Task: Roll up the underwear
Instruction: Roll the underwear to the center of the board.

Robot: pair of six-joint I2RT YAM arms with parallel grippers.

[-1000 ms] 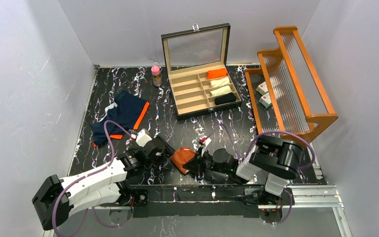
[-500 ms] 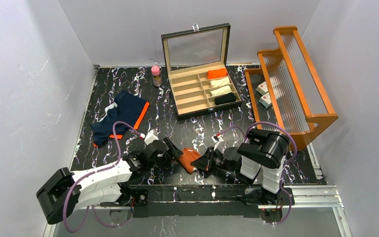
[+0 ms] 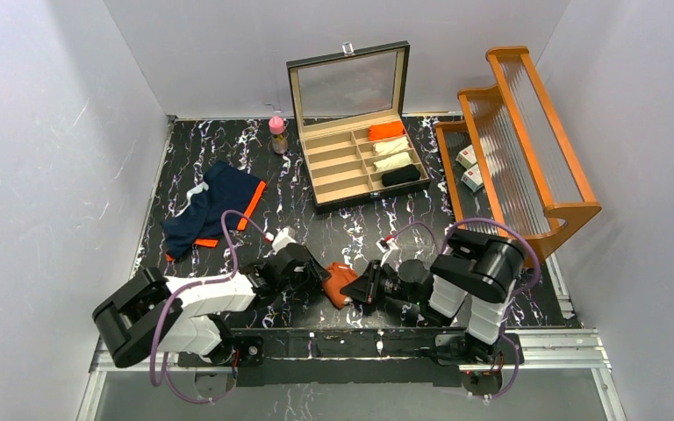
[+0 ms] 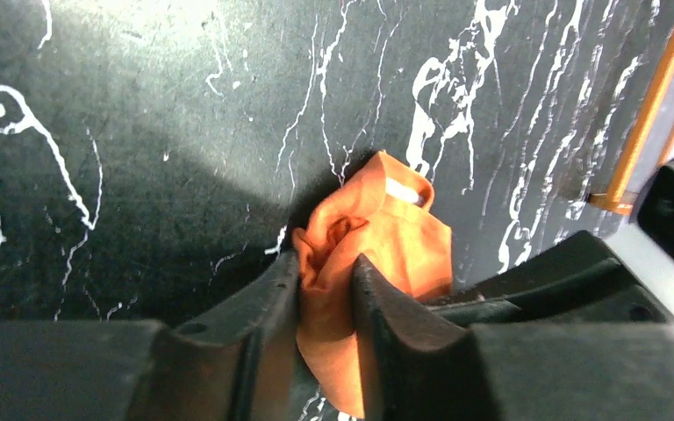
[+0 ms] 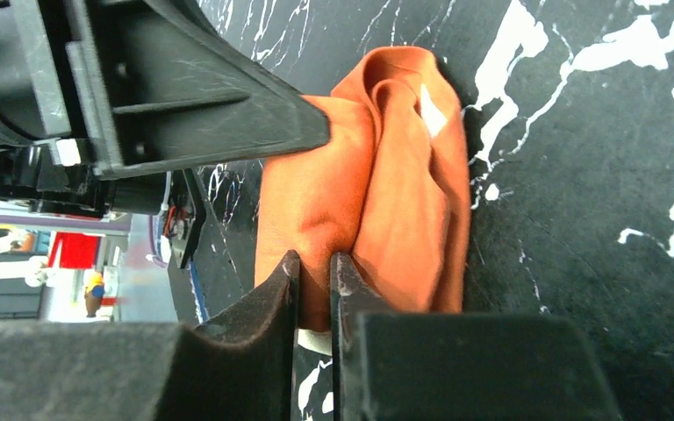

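The rust-orange underwear (image 3: 338,282) lies bunched on the table (image 3: 316,230), well apart from the open box (image 3: 333,167) on its near side, close to the arms' bases. The navy underwear (image 3: 211,206) lies spread out to the left of the box and nothing touches it.

Both claws meet at the orange bundle from opposite sides. The left claw (image 4: 325,263) is closed down to a narrow gap with a puckered fold of the cloth squeezed between its fingers (image 4: 268,298). The right claw (image 5: 313,259) is drawn almost fully together and nips a thin ridge of the same garment, while the rest of the fabric bulges out to one side of its tips.

The cloth looks light, thin and quite limp. It creases wherever it is pinched and will not keep a shape unaided, so a loose roll would likely spring open or slump. It does not look slippery against the fingers, and nothing about it is fragile.

A patch of white shows at the far end of the bundle in both wrist views; I cannot tell whether it is the waistband or a label. The better hold is probably at the two ends of one edge, keeping the fabric taut between the claws, not a grab in the crumpled middle.
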